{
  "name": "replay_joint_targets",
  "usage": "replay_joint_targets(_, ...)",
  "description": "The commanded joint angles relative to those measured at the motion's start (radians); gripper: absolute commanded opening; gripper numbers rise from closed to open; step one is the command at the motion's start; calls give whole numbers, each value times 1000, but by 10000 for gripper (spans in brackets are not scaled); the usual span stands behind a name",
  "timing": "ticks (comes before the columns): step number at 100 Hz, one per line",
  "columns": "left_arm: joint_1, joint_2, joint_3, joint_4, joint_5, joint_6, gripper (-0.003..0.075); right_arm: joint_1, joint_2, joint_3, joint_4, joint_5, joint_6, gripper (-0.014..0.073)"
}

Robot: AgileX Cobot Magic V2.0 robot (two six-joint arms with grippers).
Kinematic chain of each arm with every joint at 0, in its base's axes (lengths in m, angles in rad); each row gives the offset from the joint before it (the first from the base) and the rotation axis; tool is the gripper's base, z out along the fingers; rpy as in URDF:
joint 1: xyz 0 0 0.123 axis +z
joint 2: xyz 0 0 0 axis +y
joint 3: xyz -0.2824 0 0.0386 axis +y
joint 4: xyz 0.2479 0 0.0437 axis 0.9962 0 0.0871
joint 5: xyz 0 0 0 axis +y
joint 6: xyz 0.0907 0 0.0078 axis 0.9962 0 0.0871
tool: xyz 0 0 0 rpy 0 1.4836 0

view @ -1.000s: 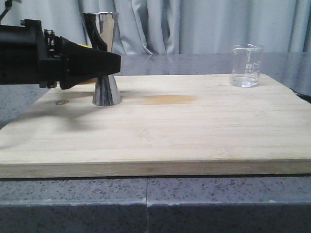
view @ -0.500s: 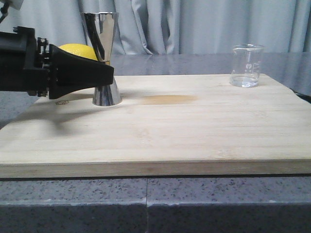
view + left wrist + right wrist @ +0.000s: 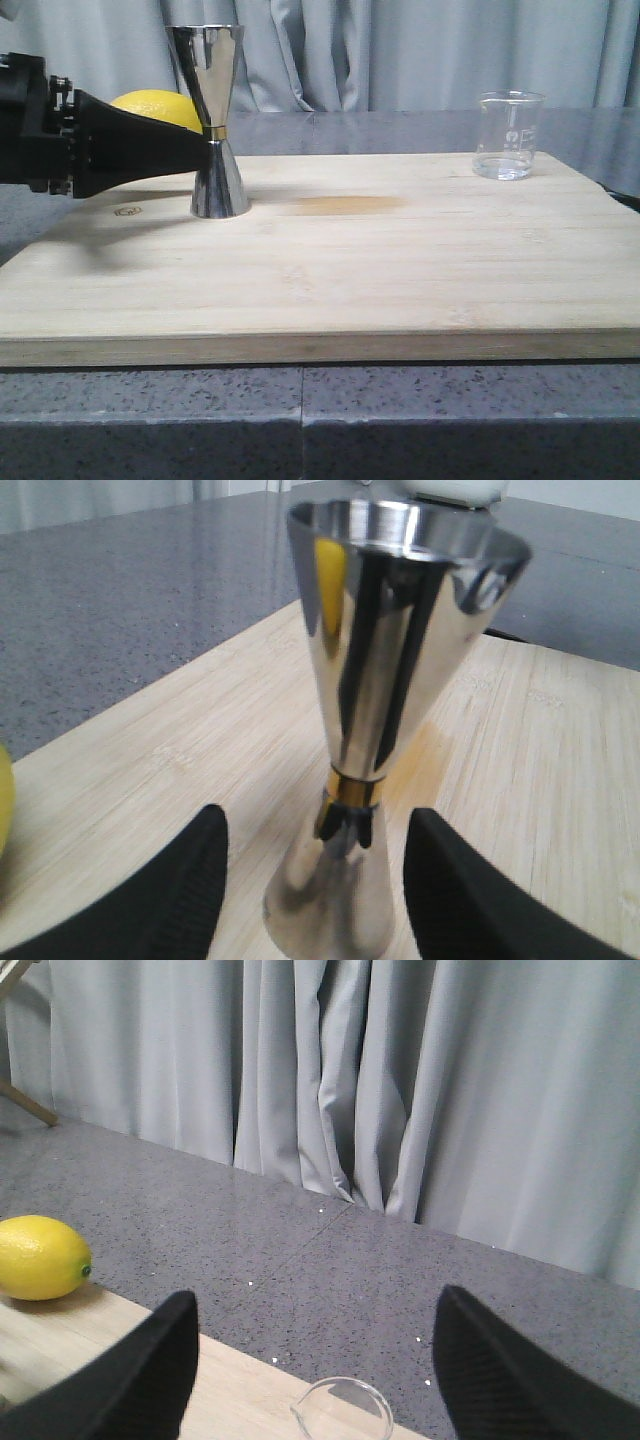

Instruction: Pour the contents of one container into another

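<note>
The steel jigger stands upright at the back left of the wooden board, with a gold band at its waist. My left gripper is level with that waist, its tips just left of it. In the left wrist view the jigger rises ahead of the open left gripper, both fingers apart from its lower cone. The glass beaker stands at the back right of the board. My right gripper is open above and in front of the beaker's rim, not touching it.
A yellow lemon lies behind the left arm, on the board's back left corner; the right wrist view also shows this lemon. Grey curtains hang behind the speckled counter. A faint stain marks the board.
My left gripper has drawn back to the left, from covering the jigger's waist to just reaching it. The lemon behind it has come into sight. The jigger and beaker stand unmoved.
</note>
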Motion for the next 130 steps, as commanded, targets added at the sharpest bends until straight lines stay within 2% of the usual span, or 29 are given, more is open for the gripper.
replay_joint_targets(1, 10, -64, -21, -18, -211, -13, 374, -1, -14, -25, 15, -39, 0, 460)
replay_joint_targets(39, 138, -163, -21, 57, -203, -132, 374, -1, -14, -25, 15, 2, 0, 460)
replay_joint_targets(57, 198, -213, -21, -81, -193, -146, 368, -1, -14, -50, 18, 120, 0, 460)
replay_joint_targets(70, 201, -264, -21, -223, -75, -134, 368, -1, -14, -72, 18, 162, -13, 458)
replay_joint_targets(96, 201, -398, -21, -354, 127, -80, 368, -5, -12, -108, 18, 201, -60, 457)
replay_joint_targets(116, 201, -529, -21, -369, 256, -80, 363, -5, -12, -119, 18, 201, -60, 457)
replay_joint_targets(130, 201, -637, -21, -371, 390, -80, 316, -5, -12, -134, 18, 220, -60, 457)
